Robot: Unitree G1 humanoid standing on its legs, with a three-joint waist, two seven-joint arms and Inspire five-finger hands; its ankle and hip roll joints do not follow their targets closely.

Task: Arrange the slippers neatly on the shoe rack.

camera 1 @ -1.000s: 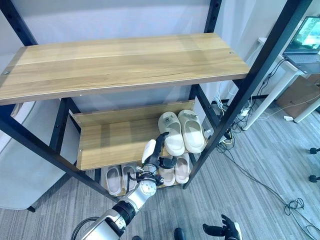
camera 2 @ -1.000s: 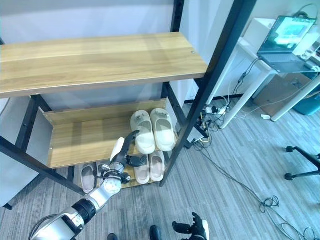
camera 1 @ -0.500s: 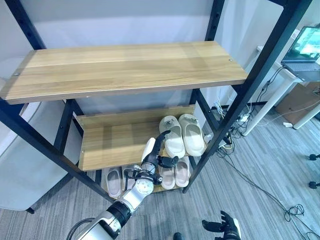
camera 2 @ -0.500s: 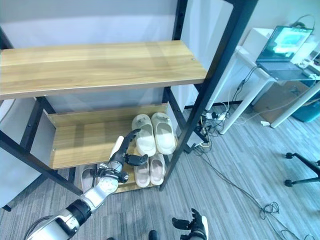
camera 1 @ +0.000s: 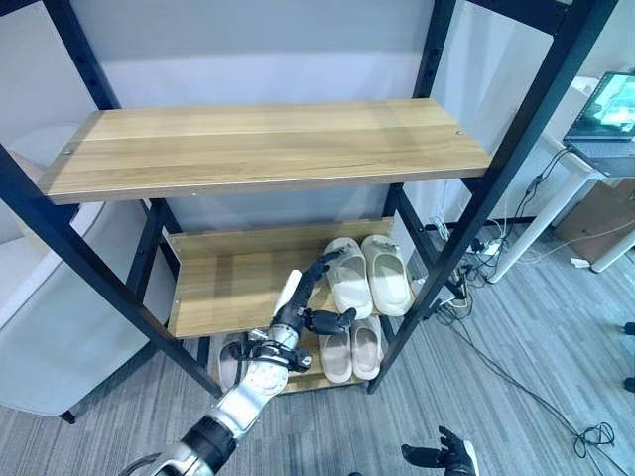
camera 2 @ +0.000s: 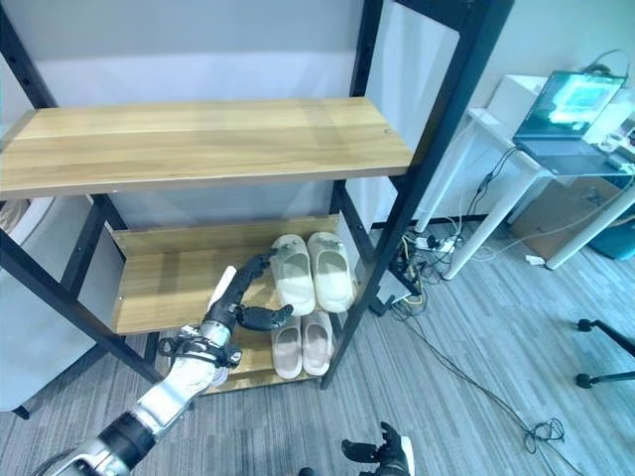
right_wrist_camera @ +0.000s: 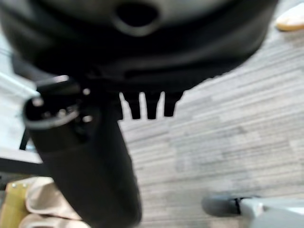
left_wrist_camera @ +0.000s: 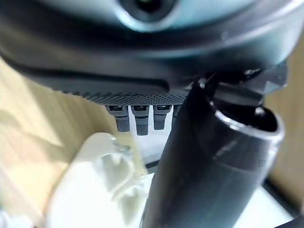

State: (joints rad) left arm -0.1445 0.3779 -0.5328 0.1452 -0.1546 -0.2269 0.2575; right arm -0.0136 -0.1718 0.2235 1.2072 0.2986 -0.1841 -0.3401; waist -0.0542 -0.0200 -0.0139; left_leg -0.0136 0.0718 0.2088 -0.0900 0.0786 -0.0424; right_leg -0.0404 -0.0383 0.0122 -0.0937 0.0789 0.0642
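A pair of cream slippers (camera 1: pixel 367 276) lies side by side at the right end of the rack's middle shelf (camera 1: pixel 228 283). My left hand (camera 1: pixel 302 303) reaches in at that shelf's front edge, open, with straight fingers above the left slipper (camera 2: pixel 291 276) and its thumb (camera 1: pixel 333 319) sticking out to the right. In the left wrist view the cream slipper (left_wrist_camera: pixel 95 190) lies just past the fingers. On the bottom shelf sits a second cream pair (camera 1: pixel 350 352), and a third pair (camera 1: pixel 230 359) is partly hidden behind my arm. My right hand (camera 1: pixel 443 458) hangs low over the floor, open.
The wide top shelf (camera 1: pixel 268 144) overhangs the middle one, and black posts (camera 1: pixel 466 238) frame the rack. A white table with a laptop (camera 1: pixel 607 104) stands at the right. Power strips and cables (camera 1: pixel 474 260) lie beside the rack. A pale seat (camera 1: pixel 45 327) is at the left.
The whole picture has shifted, so the camera moved. My left hand has risen above the left slipper on the middle shelf. The right hand has not moved.
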